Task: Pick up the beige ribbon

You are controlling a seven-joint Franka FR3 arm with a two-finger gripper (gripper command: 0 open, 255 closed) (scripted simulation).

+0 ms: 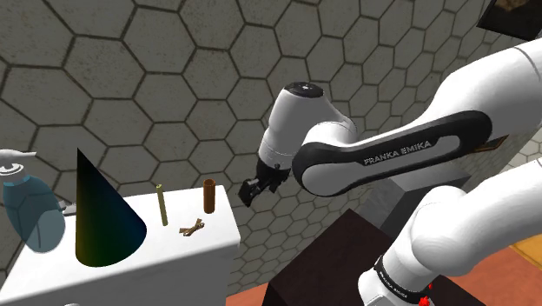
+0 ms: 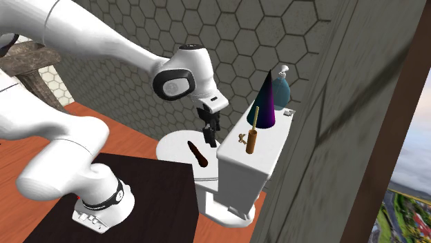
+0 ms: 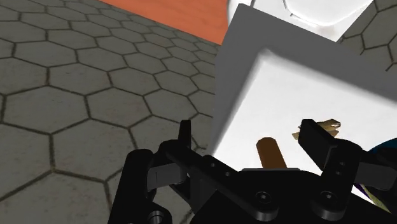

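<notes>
The beige ribbon [image 1: 192,229] is a small crumpled strip lying on the white toilet tank lid [image 1: 165,252], near its front edge. In the second exterior view the ribbon [image 2: 241,138] lies beside a brown cylinder [image 2: 253,139]. My black gripper [image 1: 251,192] hangs in the air off the lid's end, to the shoulder view's right of the ribbon and a little above lid height. It touches nothing. In the wrist view the gripper [image 3: 249,139] is open, its fingers [image 3: 316,139] wide apart, with the ribbon [image 3: 327,125] just past one fingertip.
On the lid also stand a brown cylinder [image 1: 209,196], a thin yellowish stick [image 1: 162,205], a dark cone [image 1: 100,217] and a blue soap dispenser [image 1: 30,209]. A hexagon-tiled wall [image 1: 174,78] is behind. A brown object [image 2: 198,153] lies on the toilet bowl below.
</notes>
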